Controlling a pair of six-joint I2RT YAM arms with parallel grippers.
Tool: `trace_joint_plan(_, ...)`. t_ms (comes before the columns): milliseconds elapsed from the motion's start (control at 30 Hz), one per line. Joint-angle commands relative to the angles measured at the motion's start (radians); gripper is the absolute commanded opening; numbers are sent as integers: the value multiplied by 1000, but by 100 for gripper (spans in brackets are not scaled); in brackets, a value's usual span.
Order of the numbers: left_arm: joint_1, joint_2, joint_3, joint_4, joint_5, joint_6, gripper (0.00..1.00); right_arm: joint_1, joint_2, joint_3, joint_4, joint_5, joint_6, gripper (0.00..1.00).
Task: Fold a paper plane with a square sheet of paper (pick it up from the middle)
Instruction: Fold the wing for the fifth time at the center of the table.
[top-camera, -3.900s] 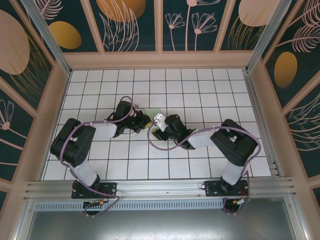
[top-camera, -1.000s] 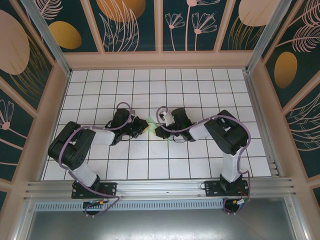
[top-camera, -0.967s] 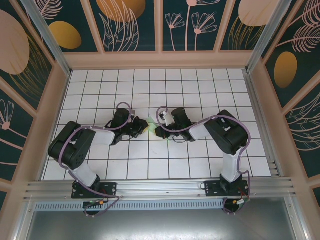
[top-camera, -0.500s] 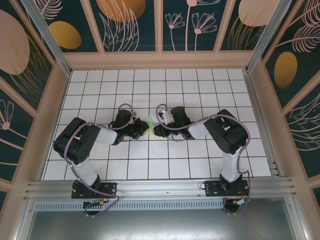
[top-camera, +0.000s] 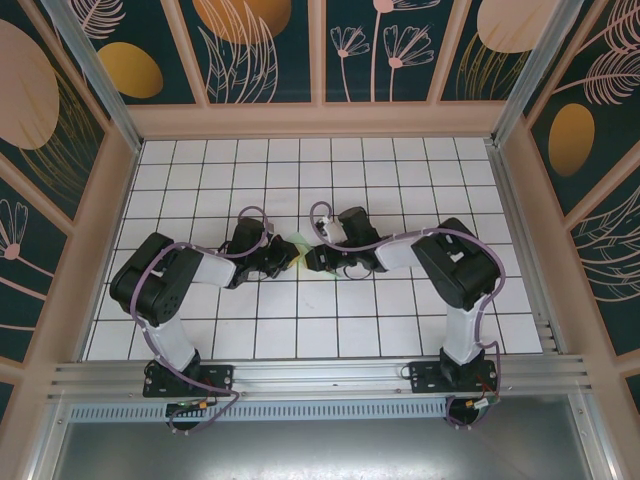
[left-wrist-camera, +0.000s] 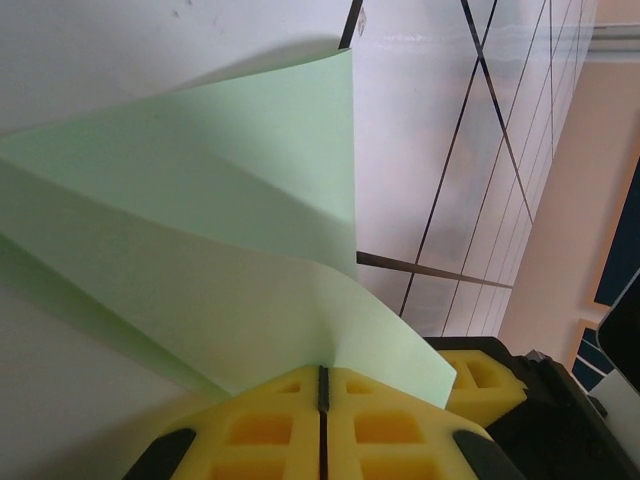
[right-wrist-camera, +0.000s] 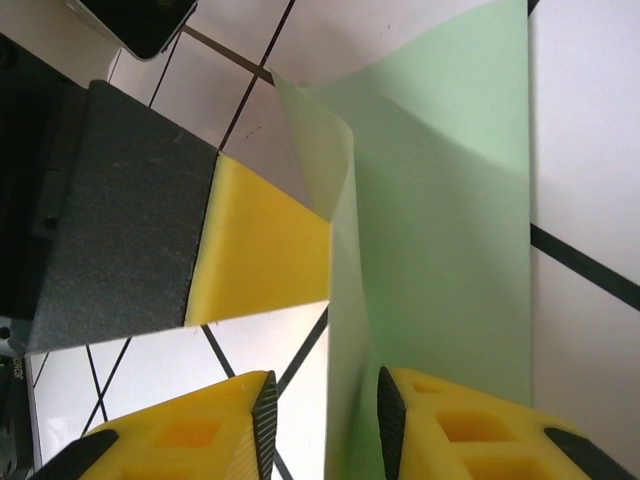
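Observation:
The square sheet of paper (top-camera: 298, 249), pale mint green and partly folded with creases, sits between my two grippers at the table's middle. My left gripper (top-camera: 287, 257) is shut on it. In the left wrist view the yellow pads (left-wrist-camera: 322, 378) meet on the paper's (left-wrist-camera: 200, 230) near edge, and it fans out over the tiles. My right gripper (top-camera: 313, 260) is open. In the right wrist view its jaws (right-wrist-camera: 322, 415) stand apart with a raised fold of the paper (right-wrist-camera: 450, 230) between them, close to the right finger (right-wrist-camera: 450, 420).
The white gridded table (top-camera: 330, 330) is walled by a wooden frame (top-camera: 320, 120) at the back and sides. The left gripper's yellow pad (right-wrist-camera: 260, 250) and black body (right-wrist-camera: 110, 200) lie close in front of the right gripper. The right gripper's yellow finger (left-wrist-camera: 482, 378) peeks past the paper.
Since 3.9 s ago both grippers have come down to the table and closed in on the paper. In the last second the left elbow swung right and the right wrist edged left.

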Motion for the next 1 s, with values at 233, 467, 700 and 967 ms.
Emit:
trace_joint_plan(233, -4, 17, 26, 0, 16, 21, 10, -15, -84, 31, -179, 37, -97, 41)
trace_joint_plan(467, -4, 21, 29, -3, 19, 20, 9, -11, -45, 69, -254, 54, -194, 35)
trace_joint_plan(700, -4, 25, 32, -10, 16, 21, 9, -7, -24, 79, -265, 58, -267, 34)
trace_joint_plan(967, -4, 31, 41, -24, 8, 19, 9, 9, -9, 84, -271, 128, -356, 35)
